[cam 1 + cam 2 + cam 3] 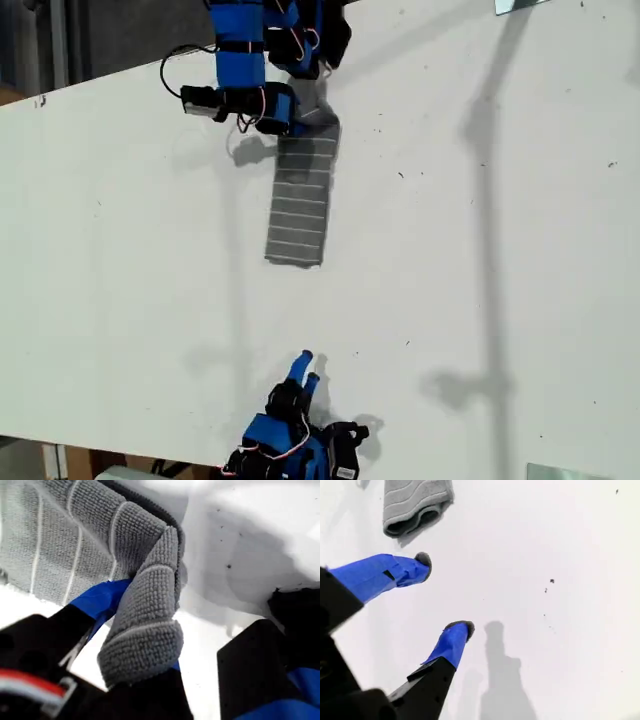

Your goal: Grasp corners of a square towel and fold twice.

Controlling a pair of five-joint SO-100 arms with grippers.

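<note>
At the upper middle of the exterior view, my first end effector (pixel 300 118) is clamped on the far end of the towel (pixel 302 198); its wrist view shows a bunched, twisted wad of cloth wrapped over the blue finger (pixel 100 602). I judge the risk lies there: if it opens and pulls back with fabric caught round the finger, the fold could drag loose or skew. Near the lower middle of the exterior view, my second end effector (pixel 445 592) hangs with its jaws apart and nothing between them, well apart from the towel's near end (pixel 415 505). The towel lies on the white tabletop (pixel 480 280) as a narrow grey strip crossed by pale stripes, its near end rounded and doubled.
</note>
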